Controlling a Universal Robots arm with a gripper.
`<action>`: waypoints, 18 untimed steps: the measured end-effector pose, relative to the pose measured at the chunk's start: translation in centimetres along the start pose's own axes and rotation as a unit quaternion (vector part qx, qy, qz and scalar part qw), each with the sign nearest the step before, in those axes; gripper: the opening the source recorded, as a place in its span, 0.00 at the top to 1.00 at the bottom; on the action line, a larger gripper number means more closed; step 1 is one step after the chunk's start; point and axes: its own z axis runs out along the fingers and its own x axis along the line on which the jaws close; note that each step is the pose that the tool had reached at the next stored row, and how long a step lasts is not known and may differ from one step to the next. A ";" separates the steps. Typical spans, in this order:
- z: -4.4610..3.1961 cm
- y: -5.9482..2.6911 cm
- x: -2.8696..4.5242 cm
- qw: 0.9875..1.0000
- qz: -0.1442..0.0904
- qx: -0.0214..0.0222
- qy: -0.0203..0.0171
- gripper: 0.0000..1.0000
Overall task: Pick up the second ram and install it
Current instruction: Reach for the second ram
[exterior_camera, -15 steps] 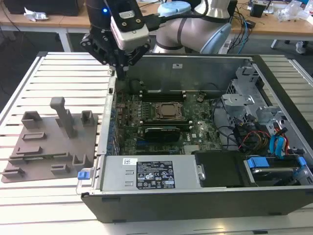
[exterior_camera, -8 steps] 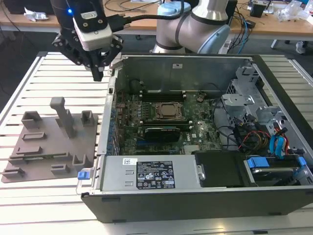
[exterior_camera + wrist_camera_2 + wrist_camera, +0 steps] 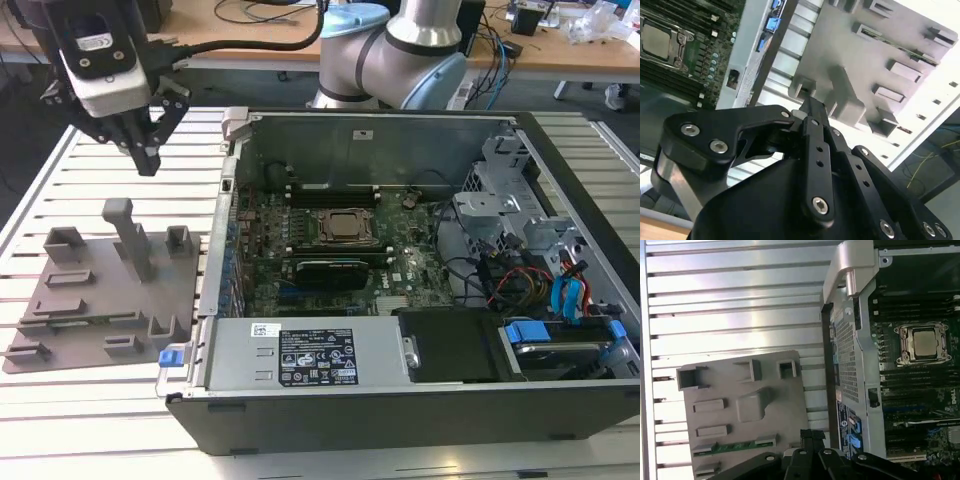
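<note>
Fingers point(image 3: 148, 160) clenched, hovering above grey plate point(image 3: 95, 300), well clear of second ram point(image 3: 735, 447). Second ram resting in low holder on grey plate, beside tall block point(image 3: 752, 405). Plate on slatted bench point(image 3: 110, 425), next to open computer case point(image 3: 400, 385).

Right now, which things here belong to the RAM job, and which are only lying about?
For the job:
- hand, shut and empty, over the plate
- ram, lying on that plate
- board in the open case

Lying about:
- power supply
- blue tray
- cables at the back
</note>
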 end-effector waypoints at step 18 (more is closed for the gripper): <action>0.54 -4.45 11.91 1.000 0.000 0.000 0.000 0.90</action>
